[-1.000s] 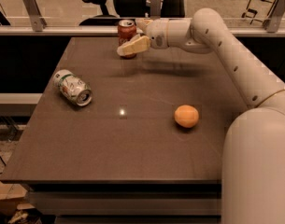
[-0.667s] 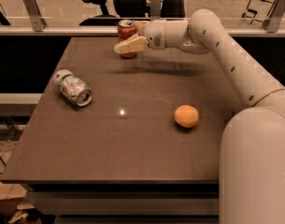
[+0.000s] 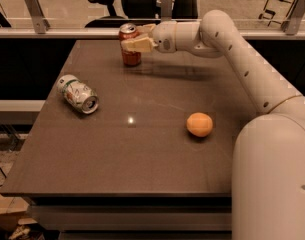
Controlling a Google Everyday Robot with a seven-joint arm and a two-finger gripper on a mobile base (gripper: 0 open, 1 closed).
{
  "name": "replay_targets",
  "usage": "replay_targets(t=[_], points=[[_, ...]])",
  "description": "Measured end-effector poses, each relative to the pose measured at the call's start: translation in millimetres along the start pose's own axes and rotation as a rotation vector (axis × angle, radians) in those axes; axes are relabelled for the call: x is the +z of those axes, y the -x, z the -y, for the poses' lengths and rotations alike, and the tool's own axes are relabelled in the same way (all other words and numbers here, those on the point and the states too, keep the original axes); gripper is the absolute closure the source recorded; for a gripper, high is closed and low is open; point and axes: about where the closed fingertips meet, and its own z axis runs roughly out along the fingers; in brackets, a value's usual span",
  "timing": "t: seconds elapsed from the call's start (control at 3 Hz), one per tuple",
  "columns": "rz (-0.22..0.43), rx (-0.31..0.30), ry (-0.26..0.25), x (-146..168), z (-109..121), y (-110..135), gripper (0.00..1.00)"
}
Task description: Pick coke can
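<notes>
Coke can (image 3: 132, 58) upright near the worktop's (image 3: 142, 159) far edge, left of centre. Gripper (image 3: 131, 36) at its upper half; jaws are closing. Silver can (image 3: 78, 94) lies by the left edge; orange (image 3: 199, 124) sits toward the right edge.

Gripper (image 3: 133, 37) has moved left since 1.0 s ago. It now sits at the upper half of the coke can (image 3: 131, 57), not low in front of it as before. The can's lower body, hidden earlier, now shows down to the table (image 3: 142, 154). Wrist (image 3: 168, 36) has followed leftward. The can's top reads slightly further left than in both earlier frames.
</notes>
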Motion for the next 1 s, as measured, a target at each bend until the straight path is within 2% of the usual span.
replay_targets(t=[0.33, 0.67, 1.0], points=[[0.000, -0.003, 0.016, -0.3, -0.2, 1.8, 0.88], [0.002, -0.004, 0.043, -3.8, -1.4, 4.9, 1.00], [0.005, -0.012, 0.072, -8.3, -4.7, 9.4, 1.00]])
